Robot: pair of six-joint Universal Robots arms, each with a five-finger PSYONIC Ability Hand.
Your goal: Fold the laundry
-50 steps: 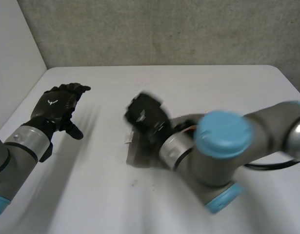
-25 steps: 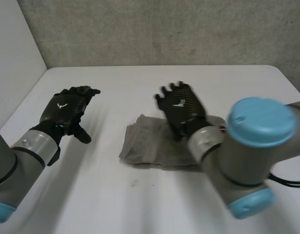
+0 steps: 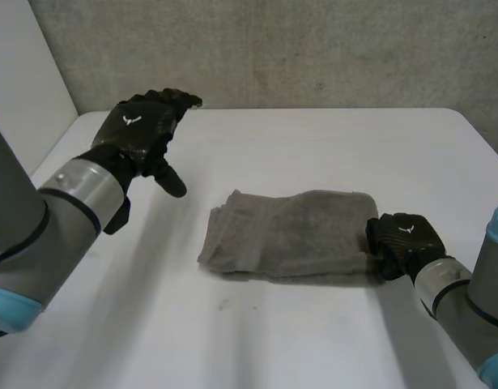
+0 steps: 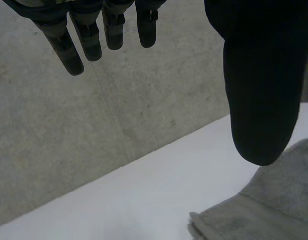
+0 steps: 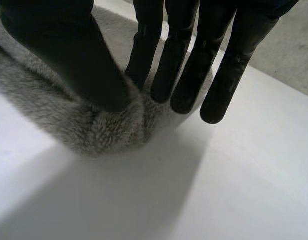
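The right hand point(image 3: 404, 239) has swung from above the grey towel point(image 3: 289, 231) down to its right end, fingers point(image 5: 184, 75) and thumb pinching that edge. The left hand point(image 3: 139, 130) has lifted away, fingers spread, empty. The towel lies folded mid-bench point(image 3: 313, 138); another fold seems imminent.

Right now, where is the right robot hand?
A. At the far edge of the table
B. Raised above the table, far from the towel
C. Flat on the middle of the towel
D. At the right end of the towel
D: the right robot hand is at the right end of the folded towel, with the cloth between its thumb and fingers.
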